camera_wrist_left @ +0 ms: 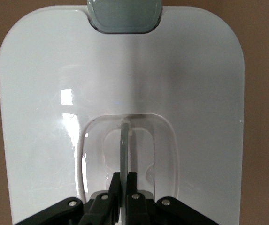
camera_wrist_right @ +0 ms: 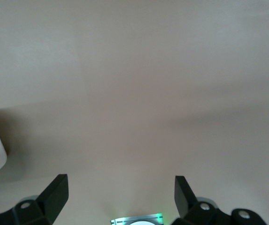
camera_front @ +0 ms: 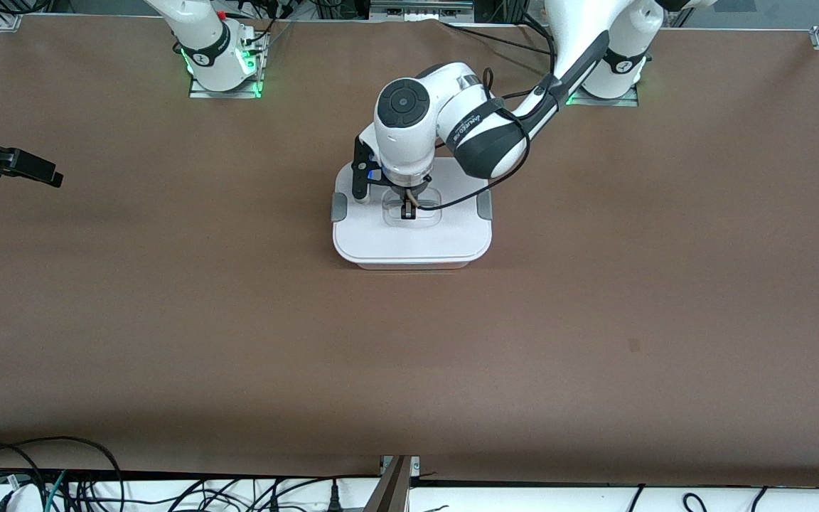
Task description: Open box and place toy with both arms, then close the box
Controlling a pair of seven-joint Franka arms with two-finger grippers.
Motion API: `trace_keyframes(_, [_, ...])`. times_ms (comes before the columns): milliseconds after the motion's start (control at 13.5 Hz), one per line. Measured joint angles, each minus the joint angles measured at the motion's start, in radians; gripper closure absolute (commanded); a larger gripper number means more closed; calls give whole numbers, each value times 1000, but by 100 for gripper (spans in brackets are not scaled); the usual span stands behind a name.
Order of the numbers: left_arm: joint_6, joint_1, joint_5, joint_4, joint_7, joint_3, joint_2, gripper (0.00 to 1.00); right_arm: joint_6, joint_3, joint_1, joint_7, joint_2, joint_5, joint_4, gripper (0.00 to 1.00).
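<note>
The box (camera_front: 409,242) sits at the middle of the table with its white lid (camera_wrist_left: 195,93) on and a grey clip (camera_front: 338,206) at each end. My left gripper (camera_front: 407,210) reaches down over the lid's centre. In the left wrist view the left gripper (camera_wrist_left: 124,177) is shut on the thin clear handle (camera_wrist_left: 125,140), which stands upright in its recess. My right gripper (camera_wrist_right: 120,180) is open with nothing between its fingers and waits above bare table, at the right arm's end of the table (camera_front: 50,176). The toy is out of view.
Brown table (camera_front: 594,320) spreads all round the box. The arm bases (camera_front: 221,64) stand along the table's edge with green lights. Cables (camera_front: 61,476) lie off the table's edge nearest the front camera.
</note>
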Motion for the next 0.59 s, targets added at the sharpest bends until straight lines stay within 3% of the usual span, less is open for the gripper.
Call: trace_keyframes(594, [-40,5,3,33,-88,1,-15,0,-3,-1,-4,0,7,6,0,0])
